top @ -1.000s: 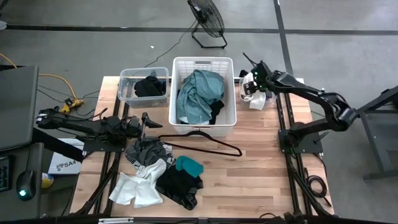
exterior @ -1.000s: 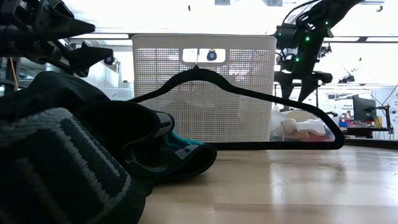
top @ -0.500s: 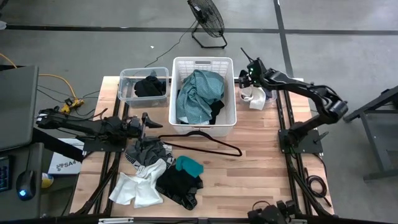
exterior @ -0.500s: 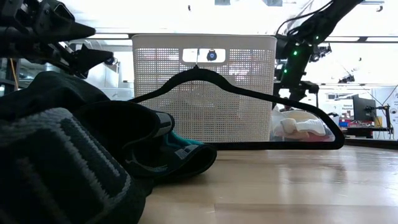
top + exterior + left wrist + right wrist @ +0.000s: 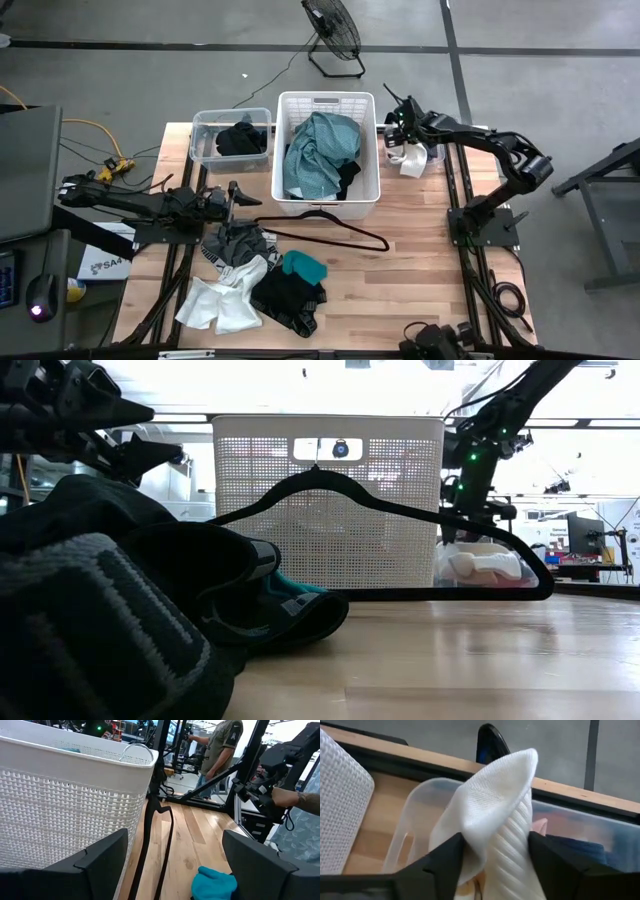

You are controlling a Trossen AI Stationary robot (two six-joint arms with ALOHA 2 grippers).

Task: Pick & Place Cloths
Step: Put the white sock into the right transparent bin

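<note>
The left end effector (image 5: pixel 236 194) hovers open over the desk (image 5: pixel 420 250), just left of the basket (image 5: pixel 327 153) and above a grey cloth (image 5: pixel 236 244). Below that lie white cloth (image 5: pixel 222 303), black cloth (image 5: pixel 288 297) and a small teal piece (image 5: pixel 304 266). A clear bin (image 5: pixel 205 128) behind holds a dark cloth (image 5: pixel 241 138). The basket holds the large teal cloth (image 5: pixel 320 152), a hanger (image 5: pixel 325 223) standing before it. At the right, the right end effector (image 5: pixel 396 131) is closing around a white ribbed cloth (image 5: pixel 495 820) over a second clear bin (image 5: pixel 420 815).
</note>
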